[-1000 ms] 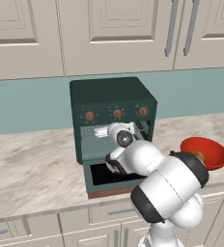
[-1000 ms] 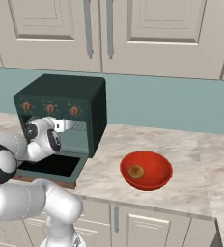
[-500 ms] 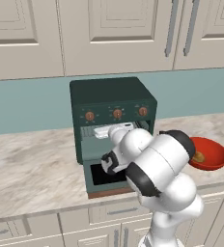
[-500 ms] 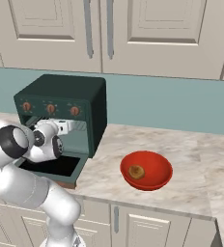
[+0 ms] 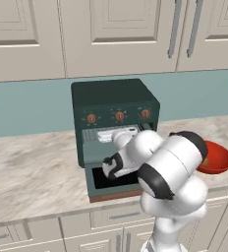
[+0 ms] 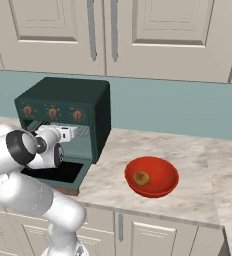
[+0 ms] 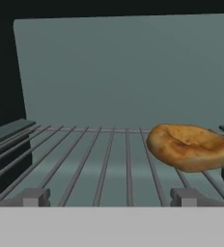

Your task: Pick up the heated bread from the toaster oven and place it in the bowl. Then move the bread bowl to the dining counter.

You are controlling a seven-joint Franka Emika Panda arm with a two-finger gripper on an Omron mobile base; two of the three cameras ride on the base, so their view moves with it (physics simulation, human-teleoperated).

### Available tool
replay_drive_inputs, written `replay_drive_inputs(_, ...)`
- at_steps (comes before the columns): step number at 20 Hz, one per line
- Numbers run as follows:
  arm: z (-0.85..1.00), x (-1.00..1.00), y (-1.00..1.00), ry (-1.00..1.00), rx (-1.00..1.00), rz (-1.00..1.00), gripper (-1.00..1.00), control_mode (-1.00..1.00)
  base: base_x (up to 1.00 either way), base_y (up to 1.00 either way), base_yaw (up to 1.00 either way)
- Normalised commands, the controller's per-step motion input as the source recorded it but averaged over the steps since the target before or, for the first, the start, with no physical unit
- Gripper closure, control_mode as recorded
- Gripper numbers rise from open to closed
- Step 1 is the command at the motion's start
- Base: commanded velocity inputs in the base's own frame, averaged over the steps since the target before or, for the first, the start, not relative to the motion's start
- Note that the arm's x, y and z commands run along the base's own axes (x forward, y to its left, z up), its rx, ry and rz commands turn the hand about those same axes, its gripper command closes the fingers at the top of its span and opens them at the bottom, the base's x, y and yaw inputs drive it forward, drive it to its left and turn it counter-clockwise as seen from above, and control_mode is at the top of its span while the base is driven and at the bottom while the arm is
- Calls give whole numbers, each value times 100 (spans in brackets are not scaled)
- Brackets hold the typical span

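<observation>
Your forearm has swung higher in front of the toaster oven (image 5: 115,130); the gripper (image 6: 68,133) reaches inside, jaws apparently wide, holding nothing. Bread (image 7: 189,146) lies on the rack, right of centre; the bowl (image 6: 152,177) waits.

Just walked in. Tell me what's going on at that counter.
The robot arm is reaching into the open toaster oven, its gripper at the oven mouth with jaws open and empty. A round golden bread lies on the wire rack, right of centre in the hand view. The red bowl waits on the counter with something small and brown inside.
</observation>
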Motion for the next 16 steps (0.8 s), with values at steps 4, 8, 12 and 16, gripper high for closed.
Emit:
replay_drive_inputs(4, -23, -68, -9, 62, -14, -15, -100, -100, 0, 0, 0)
replay_drive_inputs(8, -23, -88, -19, 76, -19, -15, -100, -100, 0, 0, 0)
replay_drive_inputs(12, -26, -98, -29, 87, -20, -15, -100, -100, 0, 0, 0)
replay_drive_inputs(16, -24, -100, -39, 88, -16, -14, -100, -100, 0, 0, 0)
